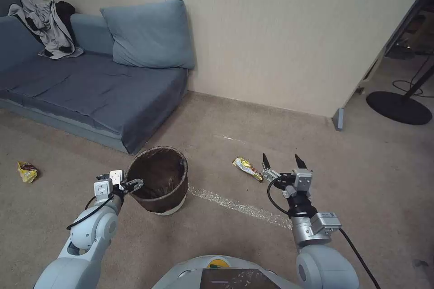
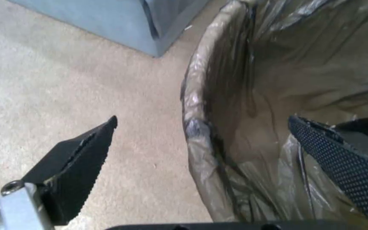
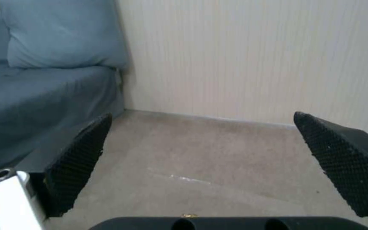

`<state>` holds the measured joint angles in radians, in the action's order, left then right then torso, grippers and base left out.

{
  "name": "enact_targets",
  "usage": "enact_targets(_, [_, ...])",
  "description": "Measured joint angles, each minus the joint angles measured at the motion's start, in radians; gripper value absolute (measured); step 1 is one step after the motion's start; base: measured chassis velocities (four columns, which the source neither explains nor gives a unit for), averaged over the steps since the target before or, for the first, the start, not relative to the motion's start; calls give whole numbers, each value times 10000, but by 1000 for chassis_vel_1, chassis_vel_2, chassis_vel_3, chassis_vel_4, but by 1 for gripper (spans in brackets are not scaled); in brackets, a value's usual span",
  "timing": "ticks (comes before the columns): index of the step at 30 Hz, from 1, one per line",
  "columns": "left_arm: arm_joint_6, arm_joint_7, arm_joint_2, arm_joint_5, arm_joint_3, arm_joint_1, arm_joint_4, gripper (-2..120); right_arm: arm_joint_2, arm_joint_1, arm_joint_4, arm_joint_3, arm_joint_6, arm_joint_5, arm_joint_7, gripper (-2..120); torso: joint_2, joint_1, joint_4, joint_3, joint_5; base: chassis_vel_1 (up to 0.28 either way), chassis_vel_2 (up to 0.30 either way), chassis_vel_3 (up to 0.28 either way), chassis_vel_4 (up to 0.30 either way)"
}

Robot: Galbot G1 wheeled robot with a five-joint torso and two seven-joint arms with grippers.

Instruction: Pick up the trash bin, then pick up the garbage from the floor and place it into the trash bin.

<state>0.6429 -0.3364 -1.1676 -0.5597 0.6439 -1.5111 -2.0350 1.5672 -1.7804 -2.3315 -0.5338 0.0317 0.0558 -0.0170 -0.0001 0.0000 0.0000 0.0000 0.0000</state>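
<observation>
Bin rim straddled, not yet lifted
Left gripper (image 2: pixel 201 127) jaws parted astride trash bin (image 1: pixel 158 185) rim; right gripper (image 1: pixel 284 162) released, near yellow wrapper (image 1: pixel 247 168) on floor

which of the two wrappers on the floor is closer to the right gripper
The yellow wrapper beside the open right gripper; the other wrapper lies far off near the sofa.

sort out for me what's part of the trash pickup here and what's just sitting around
Part of the job:
trash bin, open left gripper straddling its rim
yellow wrapper by the open right gripper
second yellow wrapper near the sofa

Just lying about:
sofa
blue cushion
grey clothing
round stand base
</observation>
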Motion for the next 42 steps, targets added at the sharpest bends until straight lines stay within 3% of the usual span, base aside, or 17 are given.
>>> enact_targets(42, [224,-77,-379,-508,43,262,680,99,-213,163,281,-20,16,205,31,100,1,0,1,-1,3,0,0,0,0])
